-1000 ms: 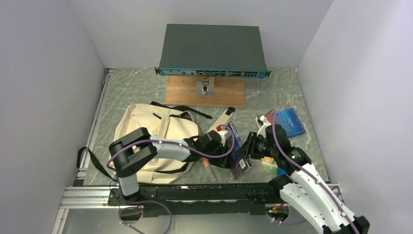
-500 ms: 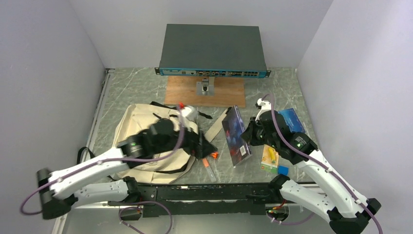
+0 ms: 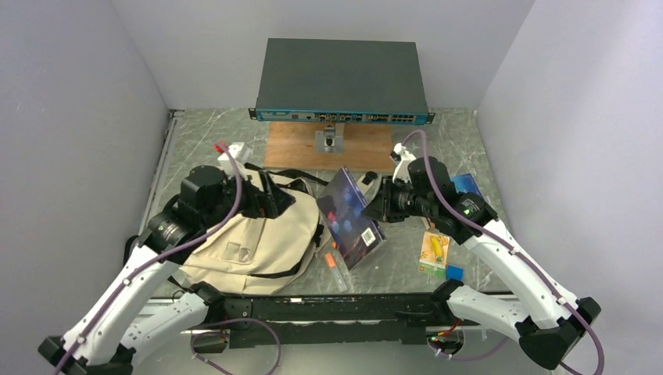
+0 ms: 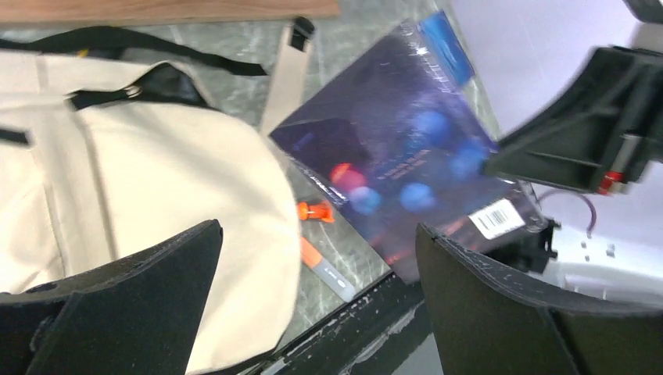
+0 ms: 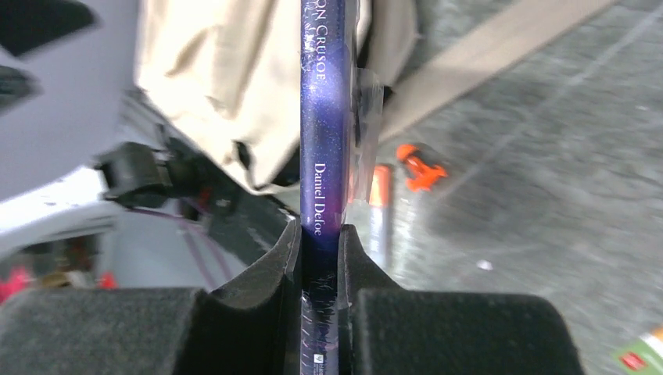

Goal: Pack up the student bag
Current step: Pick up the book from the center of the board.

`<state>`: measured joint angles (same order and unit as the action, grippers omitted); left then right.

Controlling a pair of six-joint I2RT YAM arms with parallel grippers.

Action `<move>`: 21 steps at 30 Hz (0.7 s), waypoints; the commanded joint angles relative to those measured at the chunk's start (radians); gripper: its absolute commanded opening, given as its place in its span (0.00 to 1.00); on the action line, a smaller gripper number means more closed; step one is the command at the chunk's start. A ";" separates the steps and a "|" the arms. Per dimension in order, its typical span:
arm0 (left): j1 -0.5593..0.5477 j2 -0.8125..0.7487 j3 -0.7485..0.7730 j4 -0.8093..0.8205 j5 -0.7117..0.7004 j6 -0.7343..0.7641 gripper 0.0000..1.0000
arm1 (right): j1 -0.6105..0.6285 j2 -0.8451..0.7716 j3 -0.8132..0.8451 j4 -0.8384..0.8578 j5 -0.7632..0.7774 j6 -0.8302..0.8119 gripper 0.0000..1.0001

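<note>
The student bag (image 3: 250, 234), beige canvas with black trim, lies flat on the left of the table; it also fills the left of the left wrist view (image 4: 156, 180). My right gripper (image 3: 381, 207) is shut on the spine of a dark purple book (image 3: 352, 219), holding it tilted in the air just right of the bag. The right wrist view shows the spine (image 5: 320, 156) clamped between both pads (image 5: 319, 250), with the bag (image 5: 211, 70) behind it. My left gripper (image 3: 275, 201) hovers over the bag's far part, wide open (image 4: 317, 297) and empty. The book (image 4: 406, 164) is ahead of it.
An orange marker (image 3: 335, 269) and a small orange piece lie between bag and book. A beige strap (image 5: 485, 55) trails right. A yellow-green box (image 3: 434, 251) and a blue book (image 3: 469, 191) lie on the right. A network switch (image 3: 342, 78) stands on a wooden board (image 3: 328, 148) at the back.
My left gripper let go of the book, opened wide and pulled back left over the bag. My right gripper closed on the book, lifted it and carried it left toward the bag.
</note>
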<state>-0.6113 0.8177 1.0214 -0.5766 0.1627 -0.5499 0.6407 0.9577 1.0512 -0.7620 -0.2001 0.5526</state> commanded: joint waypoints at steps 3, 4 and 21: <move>0.151 -0.196 -0.199 0.077 0.099 -0.314 1.00 | -0.091 0.029 0.084 0.354 -0.316 0.259 0.00; 0.152 -0.212 -0.248 0.133 0.124 -0.376 1.00 | -0.108 0.034 0.069 0.406 -0.362 0.308 0.00; 0.153 -0.232 -0.585 1.050 0.294 -0.709 0.98 | -0.142 0.135 -0.044 0.998 -0.618 0.735 0.00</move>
<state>-0.4633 0.5632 0.4599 0.1593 0.4046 -1.1664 0.4976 1.1091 0.9825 -0.0399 -0.7204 1.1748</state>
